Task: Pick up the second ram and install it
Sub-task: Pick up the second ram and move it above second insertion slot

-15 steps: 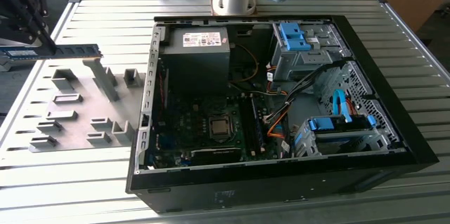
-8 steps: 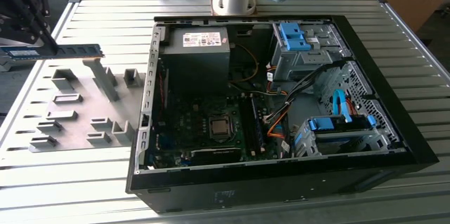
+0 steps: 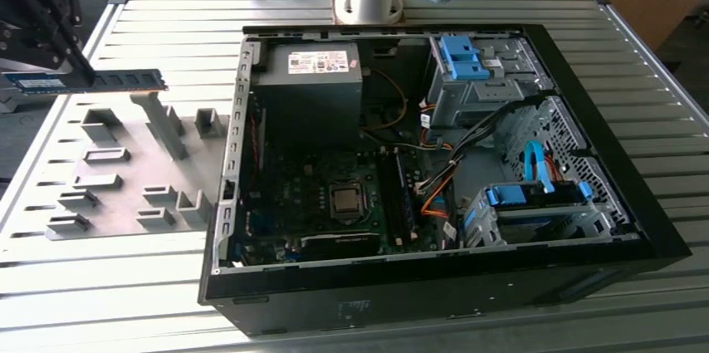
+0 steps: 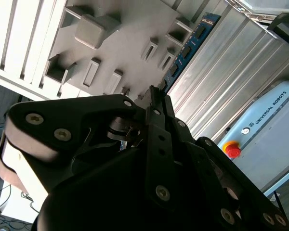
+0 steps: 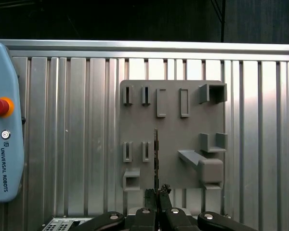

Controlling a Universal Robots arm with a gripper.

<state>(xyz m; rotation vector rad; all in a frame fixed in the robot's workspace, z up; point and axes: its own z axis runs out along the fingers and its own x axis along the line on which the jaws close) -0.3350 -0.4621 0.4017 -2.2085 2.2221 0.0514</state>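
**Second ram in the grip above the holder plate; install not yet done**

The gripper (image 3: 46, 69) is clamped onto the second ram (image 3: 111, 80), fingers nipped against its flat faces, near the middle as far as the exterior view shows; in the first wrist view the stick appears edge-on, a thin dark line running out from between the fingertips. The ram hangs at the exterior view's far left, over the far edge of the grey holder plate (image 3: 122, 133); it looks clear of the holder blocks (image 3: 172, 125) and is well apart from the open computer case (image 3: 443, 295) on the exterior view's right. I judge the pick-up done and the carry toward the case the step in hand.

By my reading, the install calls for crossing the case's left wall without a knock; then the stick's long edge must line up with the memory slots (image 3: 396, 195) just right of the processor (image 3: 347, 201), contact edge down; then a straight, even press. The orange cables (image 3: 437, 195) near the slots want avoiding.

The ram itself is long, thin and flat; a blue board carrying a row of black chips, with a paler patch, likely its label, nearer one end; it sits level, standing on edge.
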